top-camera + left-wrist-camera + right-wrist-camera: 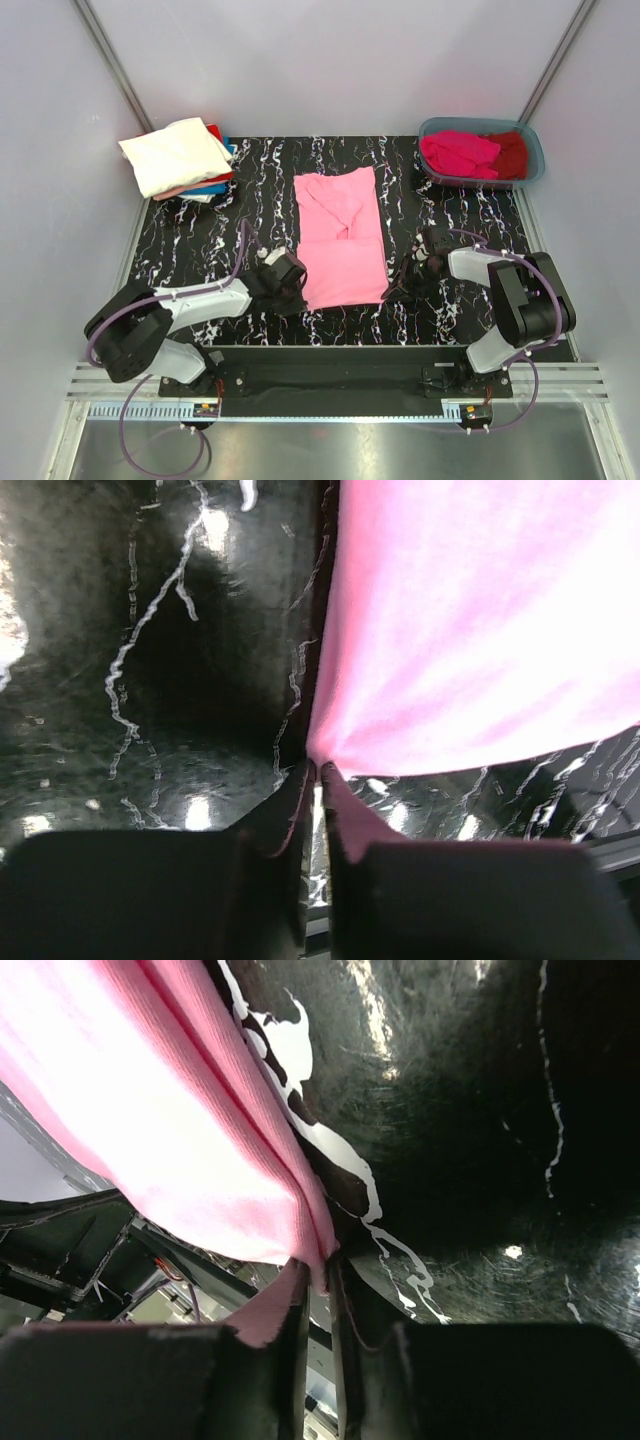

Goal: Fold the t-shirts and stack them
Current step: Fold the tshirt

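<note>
Closest to each wrist lens is its own tool: the left tool [315, 772] is clamped on the lower-left hem corner of the light pink t-shirt [340, 235], and the right tool [318, 1272] is clamped on the lower-right corner, with cloth bunched thinly between both pairs of jaws. In the overhead view the shirt lies in the middle of the black marbled worktop [200, 250] as a long rectangle, its sleeves turned inward and its collar end toward the top of the frame. Pinching both hem corners together makes sense, as it probably lets the arms carry the lower edge up over the collar end and halve the length evenly. At the upper left sits the folded stack [180, 155], cream-white on top with red, blue and pink edges showing beneath; this is likely where the pink shirt will go. In the upper right, the tub [535, 160] holds a crumpled magenta t-shirt [458, 152] and a dark red t-shirt [511, 153], both not yet folded. Each grip takes only the very corner, so the cloth could slip if pulled unevenly.
</note>
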You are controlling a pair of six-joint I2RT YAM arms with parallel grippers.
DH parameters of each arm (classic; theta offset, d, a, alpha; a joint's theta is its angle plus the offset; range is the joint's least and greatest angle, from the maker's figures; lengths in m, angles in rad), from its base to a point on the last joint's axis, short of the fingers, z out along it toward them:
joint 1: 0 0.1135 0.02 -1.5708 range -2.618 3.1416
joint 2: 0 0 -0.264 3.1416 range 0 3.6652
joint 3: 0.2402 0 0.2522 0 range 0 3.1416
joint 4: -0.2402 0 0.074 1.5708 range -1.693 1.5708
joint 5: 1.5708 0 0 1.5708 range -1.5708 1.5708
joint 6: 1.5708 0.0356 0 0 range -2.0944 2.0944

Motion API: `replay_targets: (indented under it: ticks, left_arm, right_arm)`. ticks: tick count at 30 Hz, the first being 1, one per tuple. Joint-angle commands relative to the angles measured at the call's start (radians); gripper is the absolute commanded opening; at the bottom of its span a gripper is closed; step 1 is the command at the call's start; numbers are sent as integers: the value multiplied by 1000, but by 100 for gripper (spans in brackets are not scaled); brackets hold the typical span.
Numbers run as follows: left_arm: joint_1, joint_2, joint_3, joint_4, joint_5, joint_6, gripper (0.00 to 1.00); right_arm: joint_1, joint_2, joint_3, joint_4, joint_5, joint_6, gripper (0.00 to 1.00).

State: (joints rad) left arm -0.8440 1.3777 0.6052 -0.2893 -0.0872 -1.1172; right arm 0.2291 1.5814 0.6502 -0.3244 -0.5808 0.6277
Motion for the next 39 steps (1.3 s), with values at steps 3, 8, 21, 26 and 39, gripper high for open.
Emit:
replay_targets:
  ticks: [3,8,21,26,39]
  left_arm:
    - [-17,40,51,-20,-71,17,0]
    - [-30,32,54,-31,-80,17,0]
    - [-170,-98,80,-165,-175,-64,0]
    - [-225,-176,105,-235,-197,-110,0]
    - [-205,-247,445,-533,-283,-9,0]
  right_arm:
    - [7,22,-20,27,95,-14,10]
    - [6,0,-29,15,111,-3,0]
    - [30,-326,-119,-123,122,110,0]
    - [42,-513,-132,-247,105,150,0]
    - [50,-585,164,-487,145,132,0]
